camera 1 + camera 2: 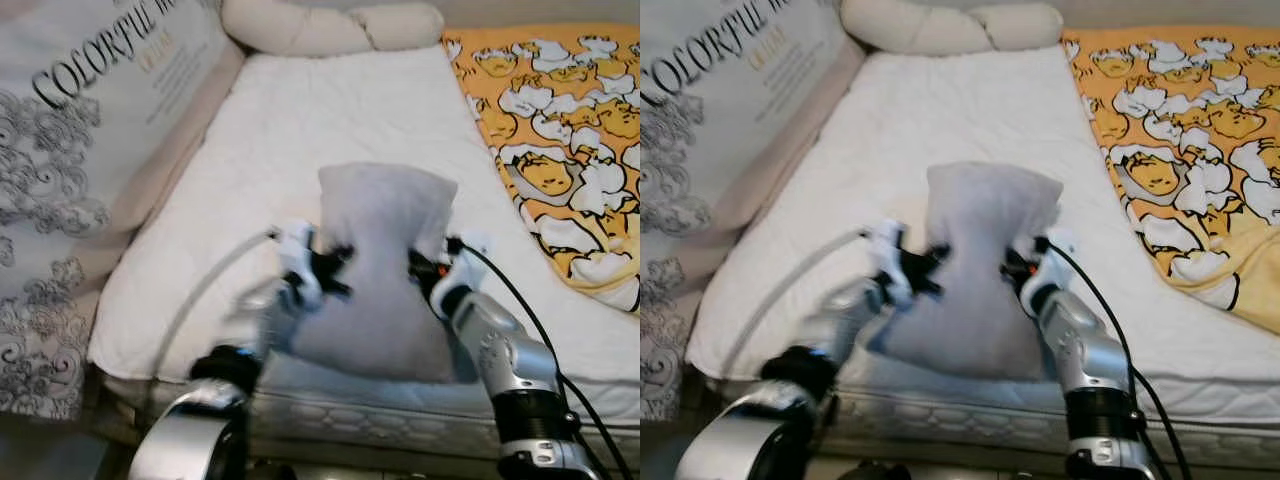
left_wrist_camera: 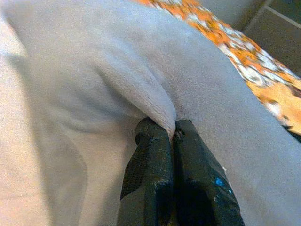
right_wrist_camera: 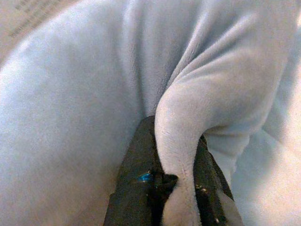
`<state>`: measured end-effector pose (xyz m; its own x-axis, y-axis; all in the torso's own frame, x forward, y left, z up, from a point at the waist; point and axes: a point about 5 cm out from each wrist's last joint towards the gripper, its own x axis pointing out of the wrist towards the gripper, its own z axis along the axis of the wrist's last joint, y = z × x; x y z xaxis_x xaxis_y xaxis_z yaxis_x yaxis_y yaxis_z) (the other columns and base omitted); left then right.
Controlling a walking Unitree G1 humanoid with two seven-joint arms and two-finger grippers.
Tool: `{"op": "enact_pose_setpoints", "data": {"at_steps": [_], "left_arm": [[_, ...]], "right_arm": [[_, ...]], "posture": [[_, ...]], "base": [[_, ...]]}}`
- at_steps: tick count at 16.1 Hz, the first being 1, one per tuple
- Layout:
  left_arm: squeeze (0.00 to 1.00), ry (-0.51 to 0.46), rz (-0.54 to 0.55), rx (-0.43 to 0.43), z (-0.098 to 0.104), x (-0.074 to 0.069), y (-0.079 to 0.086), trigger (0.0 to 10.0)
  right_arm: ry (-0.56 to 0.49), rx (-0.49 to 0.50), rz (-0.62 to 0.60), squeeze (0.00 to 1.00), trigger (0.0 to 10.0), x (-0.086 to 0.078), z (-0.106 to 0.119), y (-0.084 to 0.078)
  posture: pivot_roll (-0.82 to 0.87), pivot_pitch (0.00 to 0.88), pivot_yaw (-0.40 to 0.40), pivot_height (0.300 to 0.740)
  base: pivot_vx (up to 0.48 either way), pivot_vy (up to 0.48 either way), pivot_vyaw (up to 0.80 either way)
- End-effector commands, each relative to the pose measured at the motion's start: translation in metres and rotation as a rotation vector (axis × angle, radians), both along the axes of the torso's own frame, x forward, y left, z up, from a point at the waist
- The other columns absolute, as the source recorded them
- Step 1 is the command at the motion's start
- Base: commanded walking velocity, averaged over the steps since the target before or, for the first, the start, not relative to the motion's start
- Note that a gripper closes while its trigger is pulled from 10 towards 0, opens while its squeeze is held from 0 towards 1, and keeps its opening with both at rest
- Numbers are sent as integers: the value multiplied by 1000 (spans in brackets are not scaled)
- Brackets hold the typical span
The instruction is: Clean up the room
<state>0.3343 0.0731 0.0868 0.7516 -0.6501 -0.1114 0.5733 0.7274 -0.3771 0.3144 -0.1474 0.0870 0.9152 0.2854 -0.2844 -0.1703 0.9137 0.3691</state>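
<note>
Soft grey plush pillow (image 1: 382, 268) stood upright over the near edge of the white quilted mattress (image 1: 300, 130). Left gripper (image 2: 171, 134) and right gripper (image 3: 176, 155) each pinched a fold of its sides. Step: carrying; next, probably placing it on the near part of the mattress.

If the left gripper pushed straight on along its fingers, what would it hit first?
The grey pillow itself: the left gripper is already shut on a fold of it, and more pillow lies right ahead. Beyond that, probably the right gripper pinching the other side, though depth is unclear.
</note>
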Motion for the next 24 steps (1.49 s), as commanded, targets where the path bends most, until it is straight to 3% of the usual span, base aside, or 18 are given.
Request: {"op": "enact_pose_setpoints", "data": {"at_steps": [1,4,6,7,8,9,12,19,24], "left_arm": [[0,-82,-9,19,17,2,-1,0],[0,-181,117,84,36,-5,26,0],[0,-219,147,106,44,-16,31,0],[0,-257,153,128,47,-22,30,1765],[0,-242,163,142,47,-24,28,10000],[0,-205,168,178,42,-25,26,10000],[0,-229,162,243,43,-32,23,10000],[0,-242,192,301,49,-28,33,10000],[0,-243,203,316,51,-26,38,10000]], "right_arm": [[-126,-1,57,0,10000,9,27,20],[-212,-54,53,0,10000,5,43,24],[-239,-88,78,0,10000,0,46,29],[-242,-92,74,0,10000,-1,46,30],[-240,-92,69,0,10000,-2,46,31],[-233,-103,63,0,10000,-3,44,32],[-212,-146,15,0,10000,-6,42,25],[-161,-180,-25,0,10000,-12,29,19],[-150,-147,-37,0,10000,-11,30,20]], "posture": [[-25,0,67,740],[2,0,51,740],[10,0,46,740],[12,0,44,740],[10,0,45,740],[7,0,50,740],[-8,0,67,740],[7,0,74,740],[14,0,78,740]], "base": [[0,0,0],[0,0,0],[0,0,0],[0,0,0],[0,0,0],[0,0,0],[0,0,0],[0,200,0],[0,332,0]]}}
